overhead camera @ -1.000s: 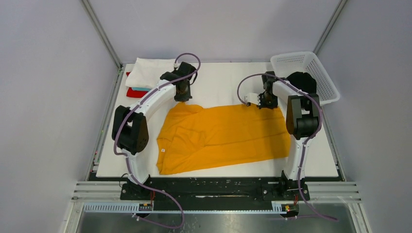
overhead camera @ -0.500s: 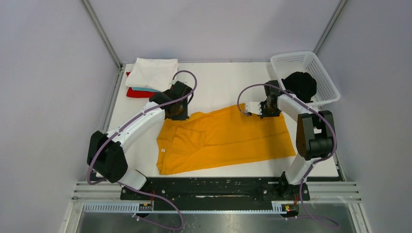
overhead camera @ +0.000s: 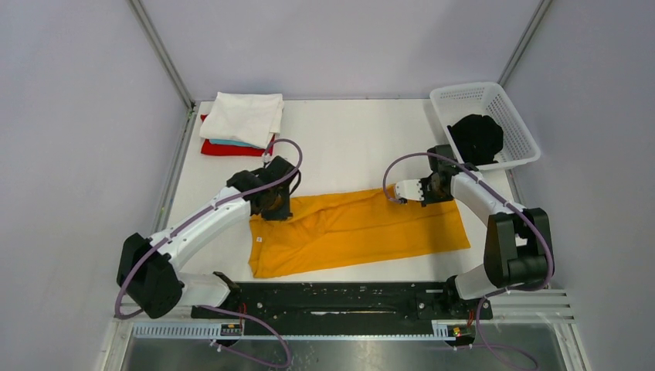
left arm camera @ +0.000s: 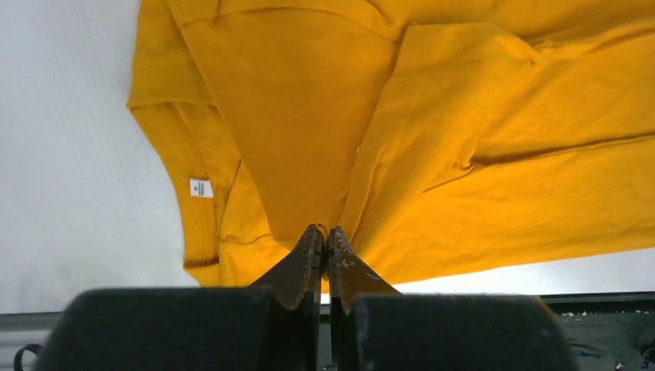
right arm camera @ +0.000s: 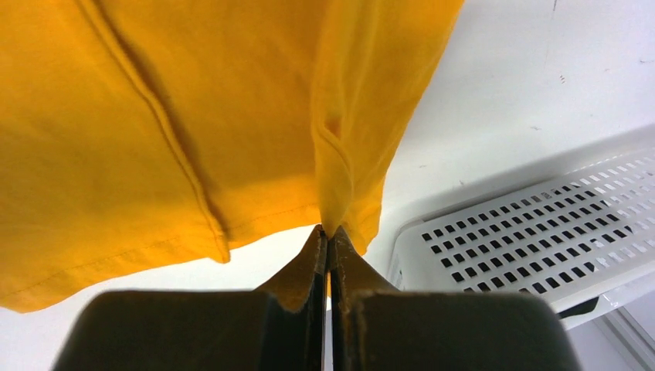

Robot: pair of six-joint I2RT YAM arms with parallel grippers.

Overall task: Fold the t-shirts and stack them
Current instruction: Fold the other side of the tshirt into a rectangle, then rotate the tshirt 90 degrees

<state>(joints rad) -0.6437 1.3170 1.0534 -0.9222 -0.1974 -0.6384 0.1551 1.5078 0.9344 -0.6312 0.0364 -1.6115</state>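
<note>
Your left hand (left arm camera: 324,230) is clenched on a fold of the mustard-yellow t-shirt (left arm camera: 463,131), its two dark fingers pressed together with cloth pinched at their tips. In that wrist view, the small white neck label (left arm camera: 201,188) sits ahead of the hand and to its left, inside the collar. Your right hand (right arm camera: 327,230) is likewise closed tight, grasping the same shirt at its edge, and the yellow cloth drapes away from the fingertips. Between the two hands the shirt lies as a long, doubled-over band on the white table (overhead camera: 347,139), its near edge close to the arm bases. The left hand holds the collar end and the right hand holds the opposite end. Farther back than the left hand, well apart from it and slightly to its left, a folded white t-shirt (overhead camera: 246,116) rests on top of a light-blue t-shirt (overhead camera: 232,142) and a red t-shirt (overhead camera: 224,148). Farther back than the right hand and out to its right, a white lattice basket (overhead camera: 510,124) holds a crumpled black t-shirt (overhead camera: 476,137).
</note>
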